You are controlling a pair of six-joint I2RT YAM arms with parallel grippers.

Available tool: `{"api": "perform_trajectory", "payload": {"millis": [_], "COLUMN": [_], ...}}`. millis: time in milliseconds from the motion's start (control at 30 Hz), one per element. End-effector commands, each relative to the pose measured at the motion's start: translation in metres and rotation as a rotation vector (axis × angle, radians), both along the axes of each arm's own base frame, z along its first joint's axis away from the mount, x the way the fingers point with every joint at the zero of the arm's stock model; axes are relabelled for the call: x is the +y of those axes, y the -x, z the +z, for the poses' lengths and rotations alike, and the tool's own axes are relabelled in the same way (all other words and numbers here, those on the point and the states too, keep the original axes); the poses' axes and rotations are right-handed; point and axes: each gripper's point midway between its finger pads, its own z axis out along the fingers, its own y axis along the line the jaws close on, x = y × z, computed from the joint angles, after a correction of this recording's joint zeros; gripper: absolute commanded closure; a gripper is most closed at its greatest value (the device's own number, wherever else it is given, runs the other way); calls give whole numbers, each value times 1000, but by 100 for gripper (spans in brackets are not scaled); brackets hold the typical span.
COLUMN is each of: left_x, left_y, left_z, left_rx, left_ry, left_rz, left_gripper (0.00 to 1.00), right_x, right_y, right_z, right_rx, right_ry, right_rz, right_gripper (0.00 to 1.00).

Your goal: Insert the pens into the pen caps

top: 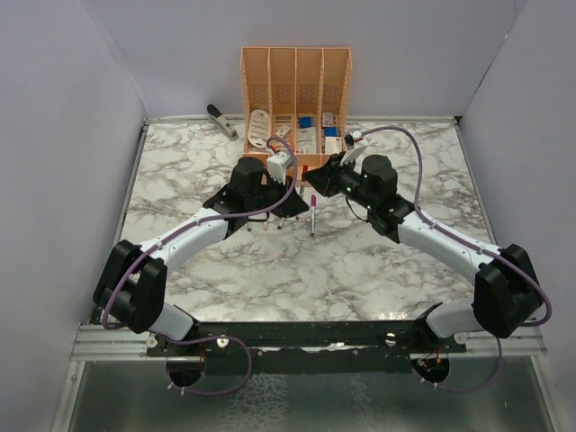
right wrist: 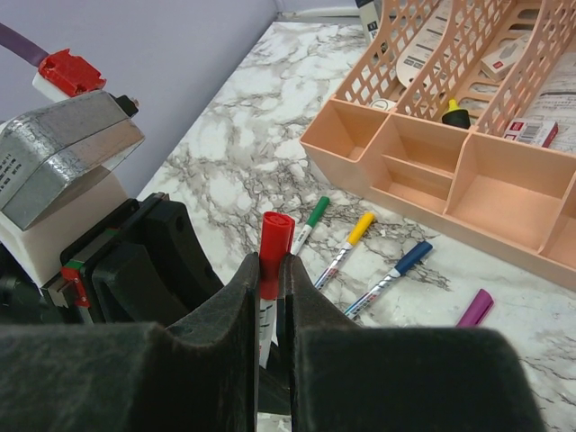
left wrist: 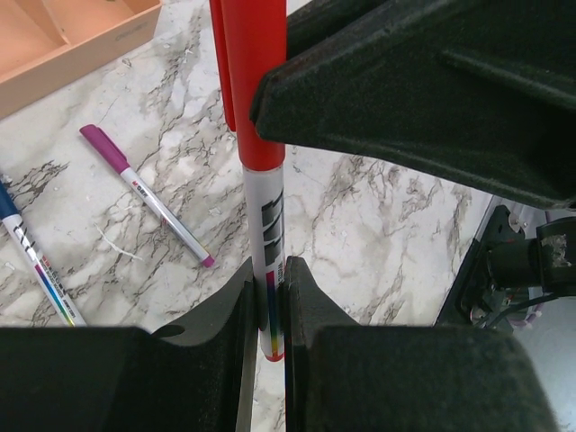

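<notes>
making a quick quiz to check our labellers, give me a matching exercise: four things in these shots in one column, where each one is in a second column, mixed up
Things
1. red-capped pen
2. purple-capped pen
3. grey tool
4. blue-and-white boxes

Places
a. inside the orange organiser
b. clamped between the left gripper and the right gripper
c. lying loose on the marble table near the grippers
d. on the table just off the organiser's left side

Pairs: 1-b, 2-c, 3-d, 4-a
</notes>
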Motion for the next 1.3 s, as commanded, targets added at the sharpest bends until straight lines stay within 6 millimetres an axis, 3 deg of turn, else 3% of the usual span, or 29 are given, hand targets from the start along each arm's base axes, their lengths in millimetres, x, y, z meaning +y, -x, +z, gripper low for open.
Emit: {"api": "perform_trajectory", "payload": {"millis": [0, 333, 667, 833, 1000, 1133, 1267], "left_x": [5, 3, 4, 10, 16, 14, 11], "left_y": [-50, -55, -37, -26, -19, -17, -22], "left_z": [112, 116, 82, 39, -22, -60, -89], "left_rx": [-326, -332, -243, -128, 70, 206, 307], "left_ry": [205, 220, 198, 132, -6, -66, -114], "left_rz": [116, 99, 58, 61, 70, 61, 70], "left_gripper": [100, 100, 100, 100, 100, 100, 100], "right_x": [4, 9, 1, -15, -59, -88, -99], "right_y": [57, 54, 36, 22, 3, -1, 1], "right_z": [-101, -113, -86, -60, -41, -27, -16], "right_rx": [306, 324, 259, 186, 141, 115, 89], "right_ry": [217, 285, 230, 223, 285, 317, 322], "right_rz": [154, 138, 12, -104, -352, -493, -531], "right_gripper": [99, 99, 99, 92, 89, 89, 89]}}
